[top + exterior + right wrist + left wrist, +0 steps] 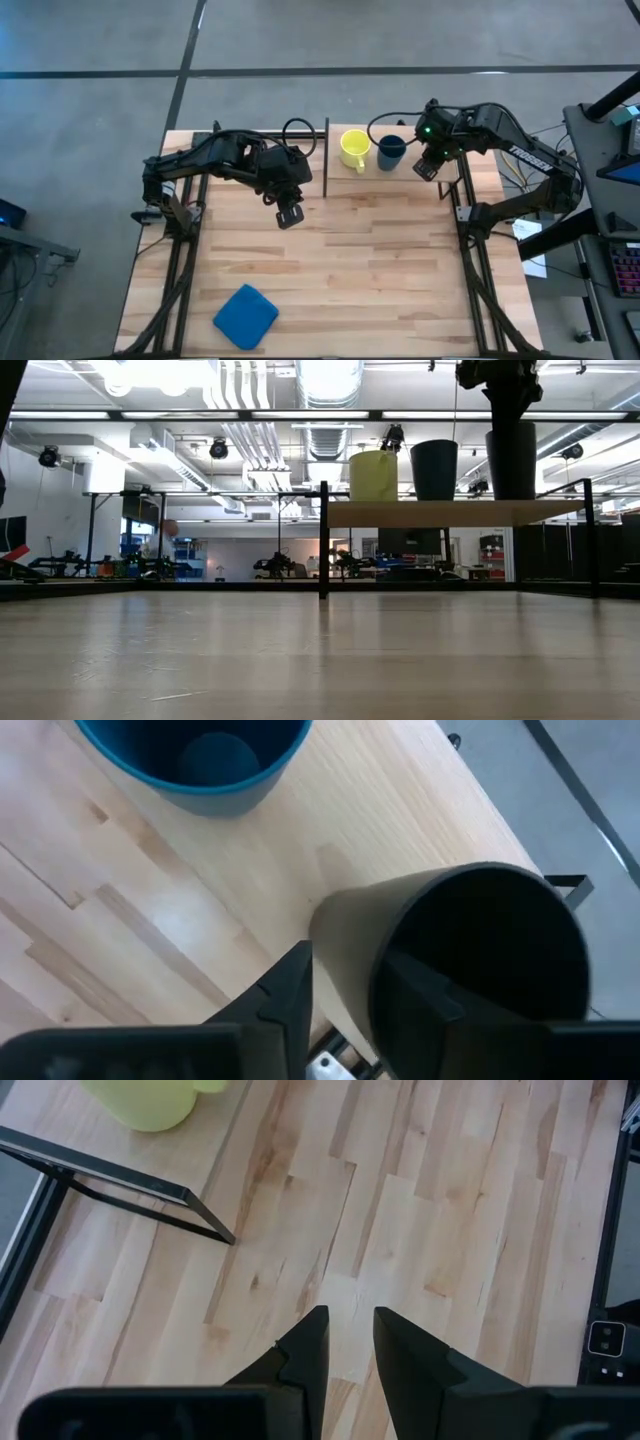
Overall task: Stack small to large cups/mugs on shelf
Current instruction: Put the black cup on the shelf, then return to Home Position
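Note:
A yellow mug [354,148], a dark blue cup [391,152] and a taller black cup [510,460] stand in a row on the light wood shelf [450,512], on their bases. My right gripper [345,985] is at the black cup, at the row's right end, closing on it. In the high view the right gripper [427,167] hides that cup. My left gripper [290,213] hangs over the table left of the shelf, open by a narrow gap [350,1340] and empty. My right gripper is closing on the black cup's wall at the rim [350,935], on the side toward the front of the table. One finger [292,988] is outside the cup and one [410,990] inside. The fingers come from above, pointing down. The cup stands upright with its base on the shelf [510,498].
A flat blue cloth [245,315] lies near the table's near left corner. The shelf's thin dark upright [326,160] stands at its left edge, close to my left gripper. The dark blue cup [200,760] is right beside the black one.

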Tool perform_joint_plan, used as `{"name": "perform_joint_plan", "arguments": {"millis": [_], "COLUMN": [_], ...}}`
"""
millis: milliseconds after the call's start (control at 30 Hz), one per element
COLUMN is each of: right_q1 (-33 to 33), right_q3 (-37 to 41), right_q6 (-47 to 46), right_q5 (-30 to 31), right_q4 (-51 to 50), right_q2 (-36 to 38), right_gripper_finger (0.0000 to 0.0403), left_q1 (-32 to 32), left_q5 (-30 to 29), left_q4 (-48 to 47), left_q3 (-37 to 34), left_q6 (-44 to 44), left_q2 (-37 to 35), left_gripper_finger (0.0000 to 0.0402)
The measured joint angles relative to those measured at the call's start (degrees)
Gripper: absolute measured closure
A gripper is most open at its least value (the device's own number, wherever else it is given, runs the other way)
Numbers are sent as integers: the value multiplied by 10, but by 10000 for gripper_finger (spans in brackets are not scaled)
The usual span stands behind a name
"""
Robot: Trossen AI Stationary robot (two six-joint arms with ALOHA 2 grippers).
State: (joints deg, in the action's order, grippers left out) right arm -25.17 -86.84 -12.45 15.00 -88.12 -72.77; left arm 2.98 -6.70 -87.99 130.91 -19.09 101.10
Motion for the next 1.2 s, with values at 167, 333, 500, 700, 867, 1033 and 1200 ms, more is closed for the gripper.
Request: {"name": "perform_joint_plan", "arguments": {"millis": [167,333,500,700,867,1033,1200], "right_q1": [0,0,0,0,0,1,12], "right_q3": [-14,-53,-116,-215,-281,-299,-282], "right_q6": [11,12,11,8,-8,-6,-6], "right_q5": [1,2,2,2,-33,-85,-90], "right_q4": [-10,-19,-19,-19,-19,-18,-19], "right_q2": [1,1,1,3,8,21,43], "right_gripper_finger": [310,312,314,322,332,341,355], "left_q1": [0,-3,-4,-4,-4,-4,-4], "left_q5": [0,0,0,0,-13,-37,-45], "left_q4": [0,0,1,1,3,5,5], "left_q3": [0,0,0,0,0,0,1], "left_q6": [0,0,0,0,0,0,0], "left_q2": [0,0,0,0,0,0,0], "left_gripper_finger": [333,333,333,333,333,333,334]}}
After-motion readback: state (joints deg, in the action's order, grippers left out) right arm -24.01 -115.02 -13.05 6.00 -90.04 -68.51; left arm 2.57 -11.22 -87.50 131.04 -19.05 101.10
